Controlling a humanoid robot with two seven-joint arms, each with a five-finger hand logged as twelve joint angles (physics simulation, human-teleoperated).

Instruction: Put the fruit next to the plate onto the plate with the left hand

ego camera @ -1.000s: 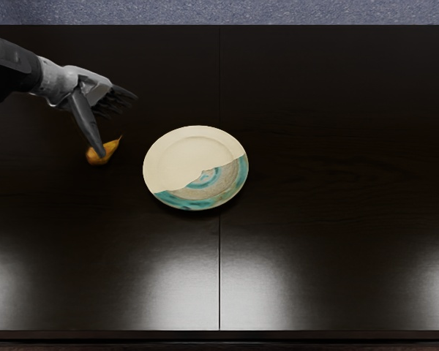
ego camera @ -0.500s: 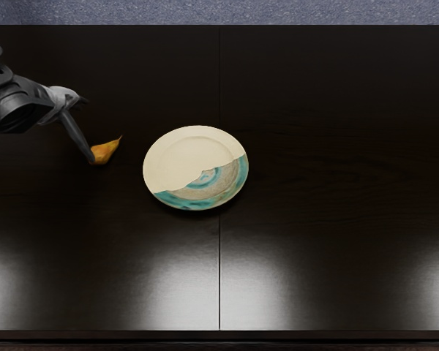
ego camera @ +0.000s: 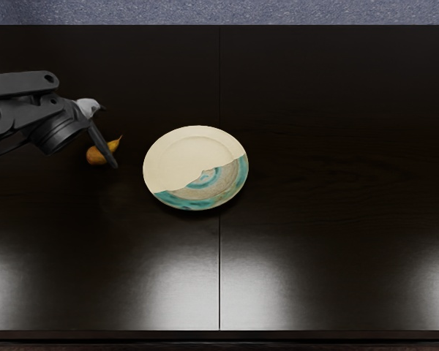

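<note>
**Left hand [ego camera: 95,131] down at the pear [ego camera: 95,155], which lies on the table [ego camera: 314,241] beside the plate [ego camera: 183,153]**

The left hand sits low over the left part of the table, nearer the far edge than the near one. From this view it shows as a small grey patch above a slim dark part that slants down and to the right; that dark part crosses in front of the pear's right side and ends on or just above the tabletop. The rest of the hand is hidden behind the wrist, so I cannot tell whether it is spread, closed or gripping the fruit. The left arm [ego camera: 22,110] comes in from the left edge as a dark grey, blocky forearm ending in a round black wrist just left of the pear.

The pear is small and orange-yellow; it lies on its side on the bare table, its thin stem pointing up and to the right, past the dark part of the hand. It is just left of the plate but apart from it, with a strip of dark tabletop between them; it is not on the plate.

The plate is round, lies flat and is cream, with a teal and grey glaze over its lower right part. It sits slightly left of the table's middle; the thin seam that runs from the far edge to the near edge passes under its right side.

The table is very dark wood; pale patches of glare lie across its near half. Beyond the far edge a band of grey-blue speckled surface [ego camera: 219,11] shows.
</note>
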